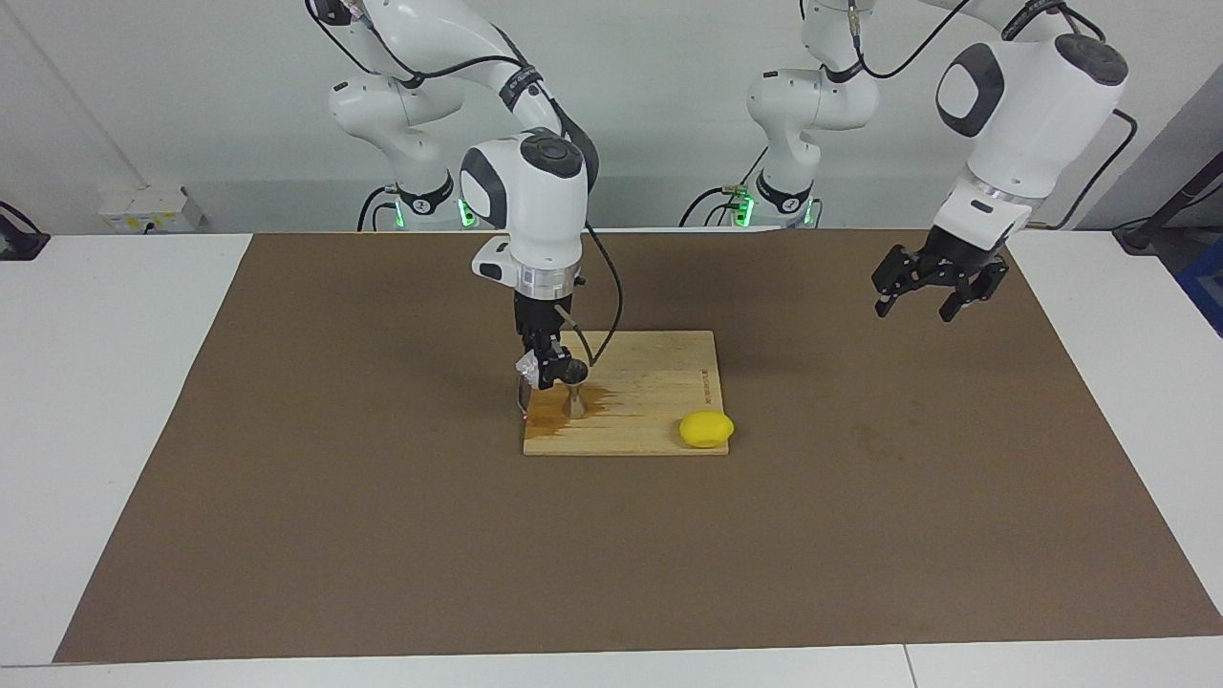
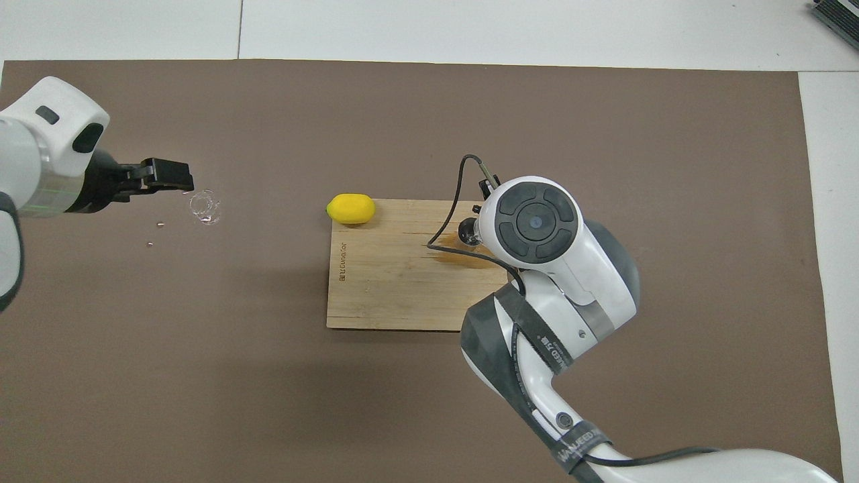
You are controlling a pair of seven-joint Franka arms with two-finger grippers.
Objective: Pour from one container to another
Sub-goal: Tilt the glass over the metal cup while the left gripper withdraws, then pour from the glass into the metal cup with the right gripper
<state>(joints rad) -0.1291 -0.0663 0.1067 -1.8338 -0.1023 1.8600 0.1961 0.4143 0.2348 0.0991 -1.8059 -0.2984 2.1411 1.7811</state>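
Right gripper (image 1: 545, 368) stayed over the wooden board (image 1: 659, 363), its fingers clamped on the glass tumbler (image 1: 525, 366). The tumbler hung just above the board, close beside the jigger's rim, at the board's edge toward the right arm's end of the tabletop. We judged this position served the pour: mouth of the glass level with the mouth of the receiver.

The steel jigger (image 1: 576, 399) stood upright on the board, narrow waist visible, top cone dark from the facing view. We could not tell how much it held, nor whether anything was left in the tumbler.

A brown wet patch (image 1: 554, 411) spread on the board around the jigger's foot and out to the board's edge. We took this for liquid that missed or overflowed the small cup, and the board presumably sits there to catch it.

A lemon (image 1: 706, 429) lay at the board's corner toward the left arm's end, on the edge farther from the robots, apart from both vessels.

Left gripper (image 1: 912, 311) was moving, raised over the brown mat (image 1: 382, 535) toward the left arm's end, fingers wide and empty
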